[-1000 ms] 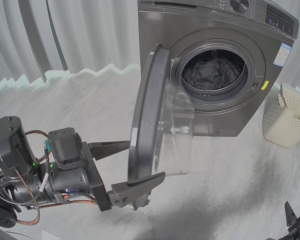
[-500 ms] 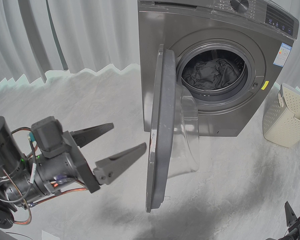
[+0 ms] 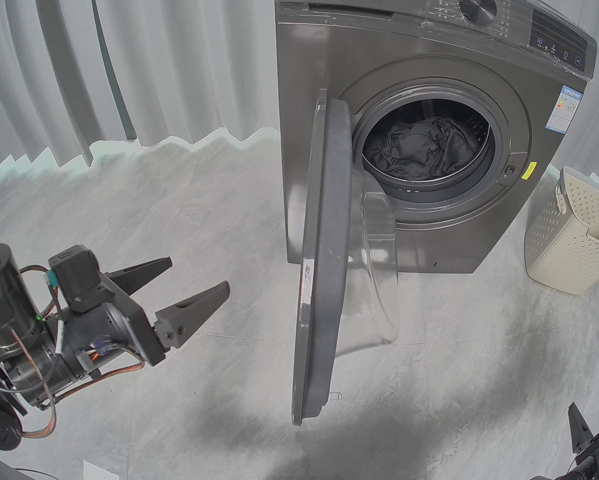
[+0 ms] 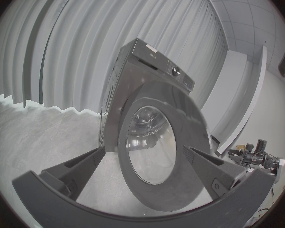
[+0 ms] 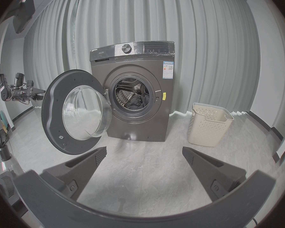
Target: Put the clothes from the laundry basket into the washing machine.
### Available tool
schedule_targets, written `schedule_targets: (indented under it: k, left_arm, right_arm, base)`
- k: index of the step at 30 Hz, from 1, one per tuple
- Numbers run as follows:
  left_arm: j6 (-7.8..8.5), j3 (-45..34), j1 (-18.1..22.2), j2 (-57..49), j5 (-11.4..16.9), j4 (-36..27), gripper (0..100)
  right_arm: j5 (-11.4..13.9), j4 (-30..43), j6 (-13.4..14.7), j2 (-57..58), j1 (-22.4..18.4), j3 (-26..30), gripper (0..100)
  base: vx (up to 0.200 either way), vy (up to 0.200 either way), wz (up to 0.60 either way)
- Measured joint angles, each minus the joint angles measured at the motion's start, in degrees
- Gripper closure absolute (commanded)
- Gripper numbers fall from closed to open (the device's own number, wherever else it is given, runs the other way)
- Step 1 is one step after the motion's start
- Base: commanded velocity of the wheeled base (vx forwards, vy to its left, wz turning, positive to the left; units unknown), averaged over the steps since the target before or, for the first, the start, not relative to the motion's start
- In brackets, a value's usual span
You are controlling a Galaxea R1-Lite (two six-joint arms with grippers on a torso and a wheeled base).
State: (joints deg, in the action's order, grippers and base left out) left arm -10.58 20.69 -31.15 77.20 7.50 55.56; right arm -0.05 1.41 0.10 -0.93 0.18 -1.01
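Note:
The grey washing machine [image 3: 406,28] stands ahead with its round door [image 3: 323,255] swung out toward me. Dark clothes [image 3: 419,148] lie in the drum. The cream laundry basket [image 3: 573,235] sits on the floor to the machine's right; its inside is hidden in the head view. My left gripper [image 3: 196,278] hangs open left of the door, apart from it, holding nothing. The left wrist view looks at the door [image 4: 158,149] between its open fingers [image 4: 209,165]. My right gripper [image 5: 144,152] is open low at the right, facing the machine [image 5: 133,89] and the basket [image 5: 209,124], its tips [image 3: 579,421] at the corner.
Pale curtains [image 3: 113,55] hang behind the machine and to the left. The grey floor [image 3: 179,195] stretches open on the left of the door and in front of the basket.
My left gripper has let go of the door's edge and drawn back to the left and down. The door swung a little back toward closed, then stayed still. The right arm is unmoved.

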Motion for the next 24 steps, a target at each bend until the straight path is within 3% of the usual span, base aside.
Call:
schedule_targets:
  k: [8, 24]
  left_arm:
    - [0.33, 8.0, -2.5, 10.1, -1.5, 0.3, 0]
    - [-1.24, 28.3, -10.0, 27.3, -2.4, 1.9, 0]
  right_arm:
    - [0.0, 0.0, 0.0, 0.0, 0.0, 0.0, 0]
    - [0.0, 0.0, 0.0, 0.0, 0.0, 0.0, 0]
  base:
    - [0.000, 0.000, 0.00]
    - [0.000, 0.000, 0.00]
